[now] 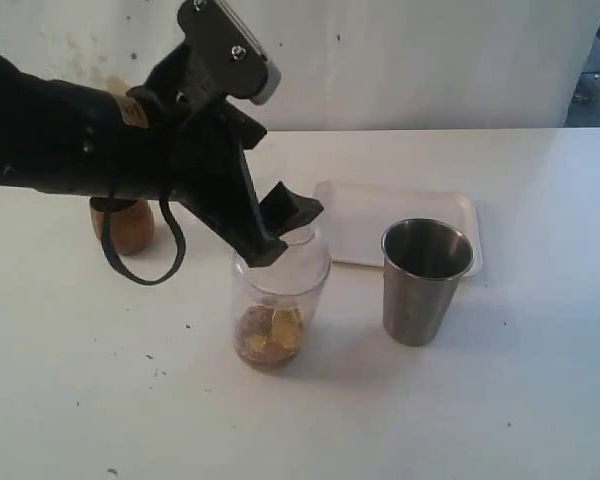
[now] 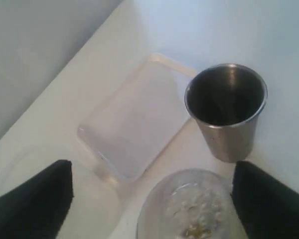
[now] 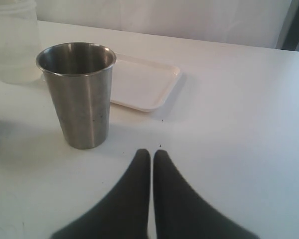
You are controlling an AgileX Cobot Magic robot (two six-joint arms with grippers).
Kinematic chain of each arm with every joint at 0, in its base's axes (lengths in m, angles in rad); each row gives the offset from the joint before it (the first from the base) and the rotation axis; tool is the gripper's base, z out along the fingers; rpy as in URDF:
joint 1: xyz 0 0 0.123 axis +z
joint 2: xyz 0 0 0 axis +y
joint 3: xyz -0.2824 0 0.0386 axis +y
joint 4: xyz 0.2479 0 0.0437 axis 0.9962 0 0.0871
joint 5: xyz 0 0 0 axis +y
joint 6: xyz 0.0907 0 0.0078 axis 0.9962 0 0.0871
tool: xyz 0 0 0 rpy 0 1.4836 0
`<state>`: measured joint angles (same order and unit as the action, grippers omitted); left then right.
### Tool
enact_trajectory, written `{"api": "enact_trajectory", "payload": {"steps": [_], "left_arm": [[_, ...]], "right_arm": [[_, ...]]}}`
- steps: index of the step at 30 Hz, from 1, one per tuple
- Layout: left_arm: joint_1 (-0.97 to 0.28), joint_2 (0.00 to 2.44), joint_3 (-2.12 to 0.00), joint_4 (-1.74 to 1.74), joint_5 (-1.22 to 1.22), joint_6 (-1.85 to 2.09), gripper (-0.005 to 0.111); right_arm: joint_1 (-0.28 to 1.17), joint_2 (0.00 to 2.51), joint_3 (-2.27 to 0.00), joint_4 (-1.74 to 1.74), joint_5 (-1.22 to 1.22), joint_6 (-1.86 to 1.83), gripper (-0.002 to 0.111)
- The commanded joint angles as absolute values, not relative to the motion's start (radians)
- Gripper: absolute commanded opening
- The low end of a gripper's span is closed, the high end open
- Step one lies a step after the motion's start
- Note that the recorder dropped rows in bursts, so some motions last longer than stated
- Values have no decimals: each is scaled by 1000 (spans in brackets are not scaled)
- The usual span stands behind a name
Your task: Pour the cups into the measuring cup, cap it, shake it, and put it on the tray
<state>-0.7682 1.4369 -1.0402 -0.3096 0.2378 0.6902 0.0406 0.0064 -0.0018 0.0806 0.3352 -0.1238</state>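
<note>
The clear measuring cup [image 1: 280, 300] stands at the table's middle with yellow and brown pieces at its bottom. A clear domed lid [image 2: 189, 199] seems to sit on its top. My left gripper [image 1: 285, 232] hovers right over it, open, one black finger on each side of the lid [image 2: 152, 172], holding nothing. The steel tumbler [image 1: 426, 280] stands upright to the cup's right and looks empty [image 2: 225, 94]. Behind the left arm stands the brown wooden cup [image 1: 123, 226], partly hidden. The white tray [image 1: 405, 215] lies behind the tumbler. My right gripper [image 3: 152, 152] is shut and empty, held well above the table, away from the tumbler [image 3: 82, 94].
A frosted translucent container [image 3: 12, 42] stands beyond the tumbler in the right wrist view. A black cable loop [image 1: 140, 262] hangs from the left arm near the wooden cup. The white table [image 1: 540, 380] ends at a wall behind.
</note>
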Motion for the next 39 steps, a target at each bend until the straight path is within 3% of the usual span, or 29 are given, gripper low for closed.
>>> {"api": "enact_trajectory", "payload": {"steps": [1,18,29,39], "left_arm": [[-770,1405,-1037,-333,154,677,85],[-770,1343,-1003,-362,292,573,85],[-770,1260,-616,-358,-165,294,85],[-770,1324,-467,-141,-320,133,85]], "right_arm": [[35,0,0,81,336,-126,2],[35,0,0,81,336,-126,2],[35,0,0,81,336,-126,2],[35,0,0,81,336,-126,2]]}}
